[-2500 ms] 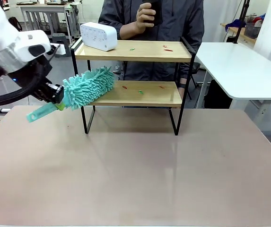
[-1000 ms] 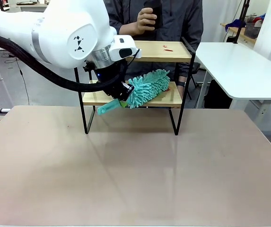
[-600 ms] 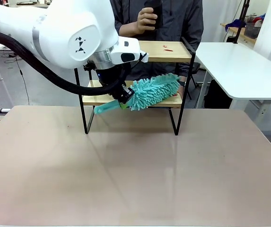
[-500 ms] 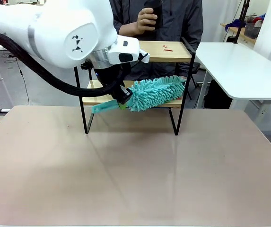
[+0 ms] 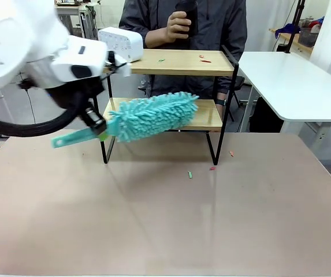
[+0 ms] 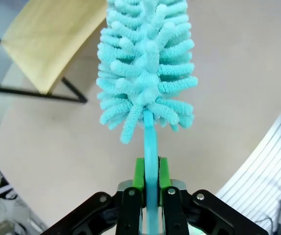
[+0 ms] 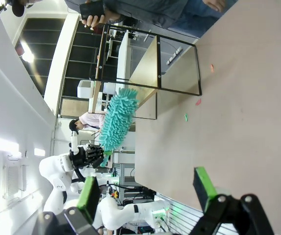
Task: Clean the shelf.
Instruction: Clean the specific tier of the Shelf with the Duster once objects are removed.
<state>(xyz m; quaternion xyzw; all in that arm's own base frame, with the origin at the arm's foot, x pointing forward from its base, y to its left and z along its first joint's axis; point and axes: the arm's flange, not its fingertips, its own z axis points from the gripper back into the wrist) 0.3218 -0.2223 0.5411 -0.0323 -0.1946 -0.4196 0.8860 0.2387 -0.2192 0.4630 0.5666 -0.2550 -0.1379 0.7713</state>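
Across the tan table (image 5: 153, 231) from the fixed camera, we see the shelf (image 5: 171, 62) standing toward the far edge, with a person (image 5: 211, 23) behind it. The left gripper (image 5: 99, 126) hangs just in front of the rack's left legs, its jaws clamped narrow on the handle of a teal duster (image 5: 151, 115). The fluffy head lies across the front of the lower board; we cannot tell whether it touches. That board looks bare, and three fallen bits (image 5: 212, 168) lie on the table near the right legs, so we judge the lower tier done. The upper board carries a white box (image 5: 121, 43) at its left end and a few scraps (image 5: 204, 59) (red and green, too small to name) toward the right.

Down the left wrist camera, the left gripper (image 6: 151, 193) pinches the thin handle flat between its green pads. The duster (image 6: 147, 63) points straight out over the table, a corner of the shelf (image 6: 52, 41) beside it.

From the right wrist camera, the right gripper (image 7: 146, 188) stands wide with nothing between its fingers, well apart from the shelf (image 7: 150, 63).

Next, we reckon, the duster must rise to the top board and push its scraps off the right end or front, keeping clear of the white box and the person
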